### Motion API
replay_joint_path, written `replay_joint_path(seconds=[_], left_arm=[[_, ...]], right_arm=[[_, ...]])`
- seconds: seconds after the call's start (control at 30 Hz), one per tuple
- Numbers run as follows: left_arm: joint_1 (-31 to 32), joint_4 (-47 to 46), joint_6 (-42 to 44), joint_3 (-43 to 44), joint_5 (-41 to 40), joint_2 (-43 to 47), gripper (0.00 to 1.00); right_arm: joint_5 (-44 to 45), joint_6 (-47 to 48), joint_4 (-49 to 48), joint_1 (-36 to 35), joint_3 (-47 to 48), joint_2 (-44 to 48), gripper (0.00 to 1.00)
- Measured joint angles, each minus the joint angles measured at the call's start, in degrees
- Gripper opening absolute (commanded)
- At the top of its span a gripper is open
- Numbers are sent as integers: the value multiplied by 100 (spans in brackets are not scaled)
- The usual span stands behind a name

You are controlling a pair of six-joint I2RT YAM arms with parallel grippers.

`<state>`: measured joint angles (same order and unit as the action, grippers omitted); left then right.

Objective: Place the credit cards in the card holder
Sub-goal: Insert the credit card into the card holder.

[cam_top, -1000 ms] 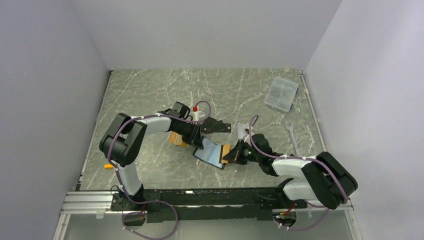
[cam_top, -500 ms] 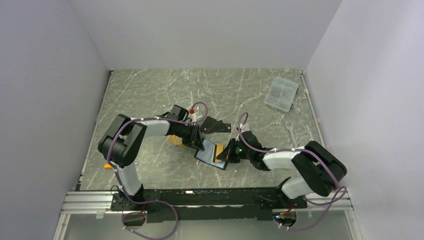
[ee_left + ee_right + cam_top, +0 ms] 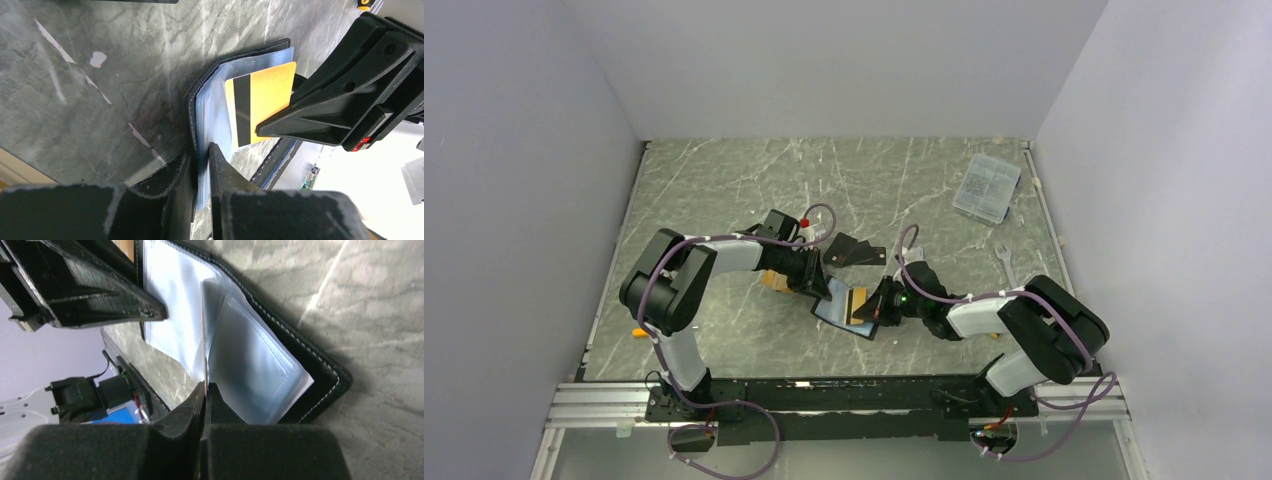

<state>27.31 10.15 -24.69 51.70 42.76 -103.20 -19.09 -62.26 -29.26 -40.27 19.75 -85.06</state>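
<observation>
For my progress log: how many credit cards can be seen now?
4: the orange-gold card in the right gripper at the open card holder, and three black cards lying together beyond it. Another may hide under the arms.

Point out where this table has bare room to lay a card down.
Bare marble: the far strip of the table left of the clear plastic box, and the near-left patch in front of the card holder. Crowded: the centre, where the left gripper and right gripper meet at the holder, black cards just behind.

R gripper (image 3: 875,304) moved left, orange card (image 3: 265,95) deeper in holder (image 3: 192,102)
</observation>
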Motion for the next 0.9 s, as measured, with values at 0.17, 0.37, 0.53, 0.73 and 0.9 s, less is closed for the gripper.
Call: replay_joint_path(seconds=[0.17,0.37,0.53,0.73,0.9], left_arm=[[2,9,-2,0,-17,0,26],[15,11,0,-15,-221,0,43],[9,-31,-7,-15,-116,9,46],[-24,-28,-2,-15,-107,9,33],[-74,-24,13,-15,-221,-17,24]], right_arm=[[-581,-59,-101,181,-175,-24,0],[-1158,-90,-254,269,-262,-214,0],[-1355,-85,-260,282,-269,-251,0],[-1462,-81,-260,315,-297,-262,0],[-1561,-79,-273,352,-380,-258,0]])
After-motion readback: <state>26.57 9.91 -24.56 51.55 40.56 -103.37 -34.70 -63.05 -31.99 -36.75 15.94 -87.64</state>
